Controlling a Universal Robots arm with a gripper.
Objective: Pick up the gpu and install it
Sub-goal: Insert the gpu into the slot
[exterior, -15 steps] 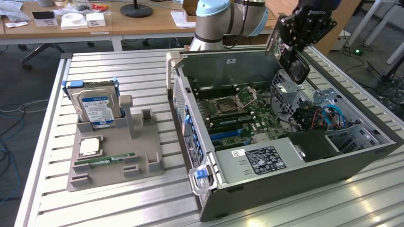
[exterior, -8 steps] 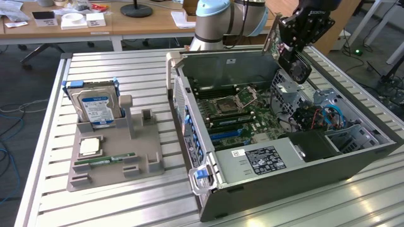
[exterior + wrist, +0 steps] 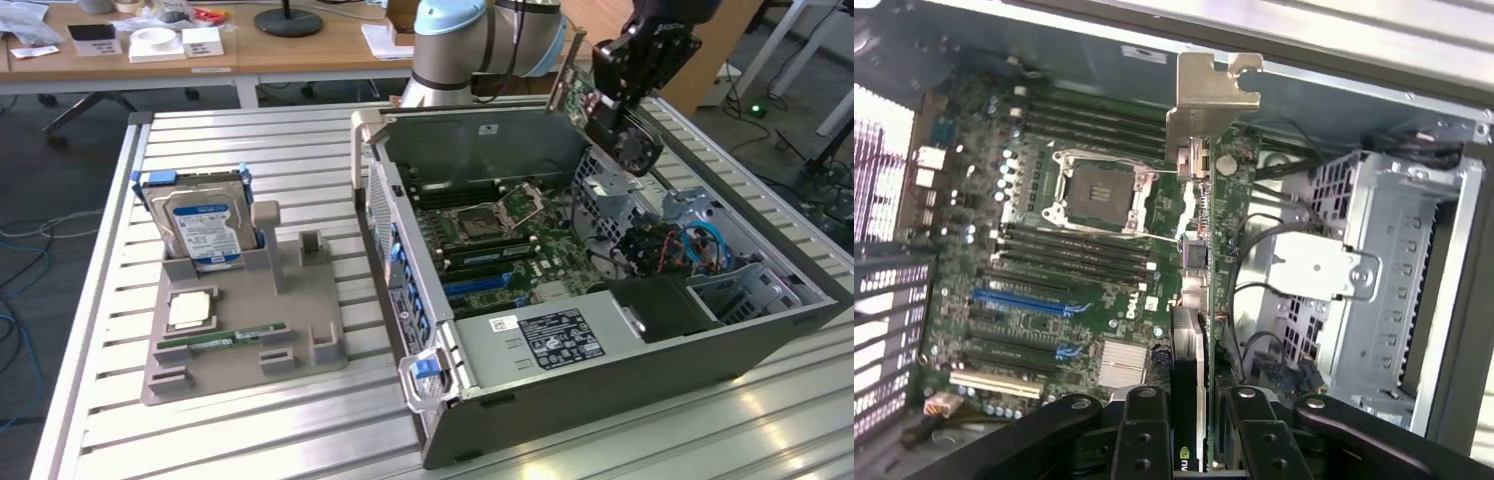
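The claw (image 3: 1192, 440) clenches the gpu (image 3: 1199, 240) edge-on over the case (image 3: 627, 360). It looks light, stiff and fragile, best gripped by bare board edges.

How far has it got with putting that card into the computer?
Done: the pickup. The gripper is shut on the gpu, holding it edge-on in the air. In hand: the card hangs above the open case, with the motherboard below it. Left: the install itself; the gpu is not yet seated in any slot.
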